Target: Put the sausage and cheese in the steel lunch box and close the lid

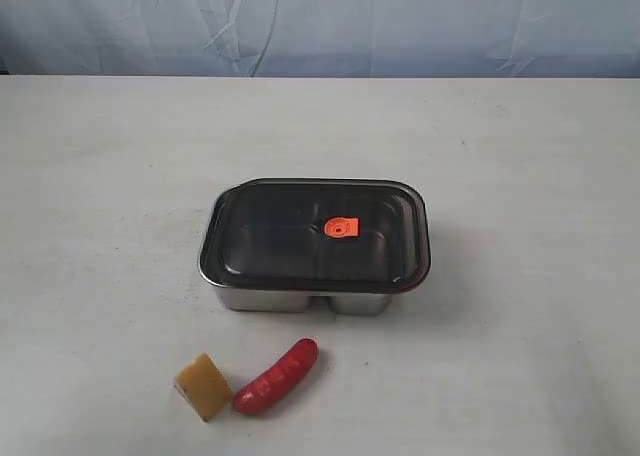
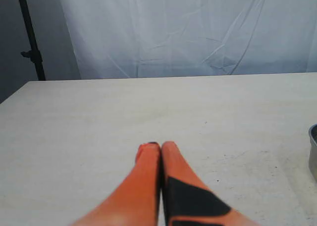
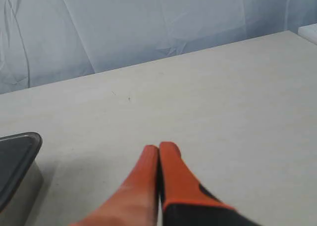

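Note:
The steel lunch box (image 1: pixel 300 299) stands mid-table with the dark lid (image 1: pixel 280 236) resting on top, its orange centre tab (image 1: pixel 341 228) showing. In front of it lie the red sausage (image 1: pixel 277 376) and, just to its left, the yellow cheese (image 1: pixel 203 385) wedge. Neither arm appears in the exterior view. My left gripper (image 2: pixel 160 145) is shut with nothing in it, over bare table; the box's edge (image 2: pixel 313 151) shows at that view's side. My right gripper (image 3: pixel 159 146) is also shut and empty, with a corner of the lid (image 3: pixel 17 154) off to one side.
A pale wrinkled backdrop (image 1: pixel 320 21) hangs behind the white table (image 1: pixel 520 176). A black stand pole (image 2: pixel 30 42) is visible beyond the table in the left wrist view.

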You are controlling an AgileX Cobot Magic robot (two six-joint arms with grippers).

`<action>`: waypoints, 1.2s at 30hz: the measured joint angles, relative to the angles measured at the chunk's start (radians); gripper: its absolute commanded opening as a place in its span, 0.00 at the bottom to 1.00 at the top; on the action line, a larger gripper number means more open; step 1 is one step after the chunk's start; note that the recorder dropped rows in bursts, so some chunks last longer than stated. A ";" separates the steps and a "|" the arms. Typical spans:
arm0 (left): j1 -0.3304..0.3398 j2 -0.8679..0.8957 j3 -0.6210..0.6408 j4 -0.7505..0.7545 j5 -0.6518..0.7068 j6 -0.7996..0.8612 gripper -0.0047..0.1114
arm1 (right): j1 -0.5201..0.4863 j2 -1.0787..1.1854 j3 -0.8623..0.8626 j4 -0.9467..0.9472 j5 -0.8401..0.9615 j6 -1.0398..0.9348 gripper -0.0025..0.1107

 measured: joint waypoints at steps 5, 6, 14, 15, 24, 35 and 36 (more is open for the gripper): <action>0.000 0.000 0.000 0.000 0.000 0.000 0.04 | 0.000 0.000 0.000 0.000 0.000 0.000 0.02; 0.000 0.000 0.000 0.000 0.000 0.000 0.04 | 0.000 0.000 0.000 0.000 0.000 0.000 0.02; 0.000 0.000 0.000 0.000 0.000 0.000 0.04 | 0.000 0.000 0.000 -0.004 0.000 0.000 0.02; 0.000 0.000 0.000 0.000 0.000 0.000 0.04 | 0.000 0.000 0.000 -0.007 -0.003 0.000 0.02; 0.000 0.000 0.000 0.000 0.000 0.000 0.04 | 0.000 0.000 0.003 0.653 -0.358 0.080 0.02; 0.000 0.000 0.000 0.000 0.000 0.000 0.04 | -0.001 0.032 -0.099 0.912 -0.102 0.048 0.02; 0.000 0.000 0.000 0.000 0.000 0.000 0.04 | -0.001 0.063 -0.136 0.912 -0.072 0.018 0.02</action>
